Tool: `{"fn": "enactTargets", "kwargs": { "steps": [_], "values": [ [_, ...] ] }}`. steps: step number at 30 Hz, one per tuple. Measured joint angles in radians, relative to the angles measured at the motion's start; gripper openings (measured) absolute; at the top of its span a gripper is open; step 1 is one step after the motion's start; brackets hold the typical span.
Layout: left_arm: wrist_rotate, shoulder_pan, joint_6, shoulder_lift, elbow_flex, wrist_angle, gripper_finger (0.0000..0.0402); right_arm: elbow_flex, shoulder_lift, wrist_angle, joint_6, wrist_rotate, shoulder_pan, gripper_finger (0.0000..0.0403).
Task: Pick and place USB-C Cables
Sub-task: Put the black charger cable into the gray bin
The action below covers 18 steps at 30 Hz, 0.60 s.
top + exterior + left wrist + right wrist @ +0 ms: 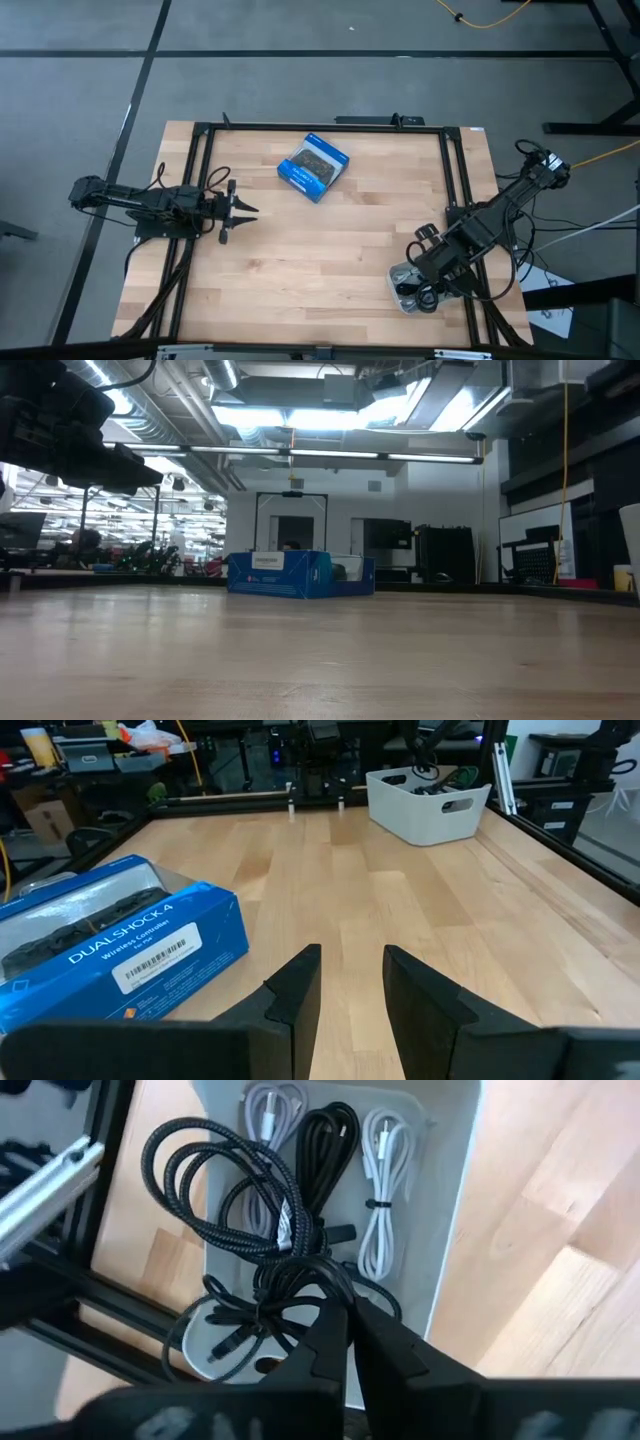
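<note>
On the wooden table (pixel 330 250), a white bin (pixel 455 1190) holds 3 black cables (pixel 215 1175) and 2 white cables (pixel 380 1190); left fingers (pixel 300 985) released, right fingers (pixel 330 1330) clenched.

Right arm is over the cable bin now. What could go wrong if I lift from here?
1. The black cables under the right gripper are tangled, so lifting one may drag out others.
2. One black coil hangs over the rim of the white bin; it might snag or tip the bin.

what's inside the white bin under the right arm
USB-C cables: black cables in tangled coils, two pale ones bundled on either side of a black one. The right gripper hides the white bin's near end.
</note>
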Motion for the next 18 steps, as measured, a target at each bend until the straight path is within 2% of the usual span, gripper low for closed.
{"fn": "enactTargets", "kwargs": {
  "steps": [18],
  "values": [
    [0.000, 0.000, -0.001, 0.000, 0.000, 0.000, 0.0102, 0.000, 0.002, 0.000, -0.008, 0.063, 0.000, 0.0031]
  ]
}}
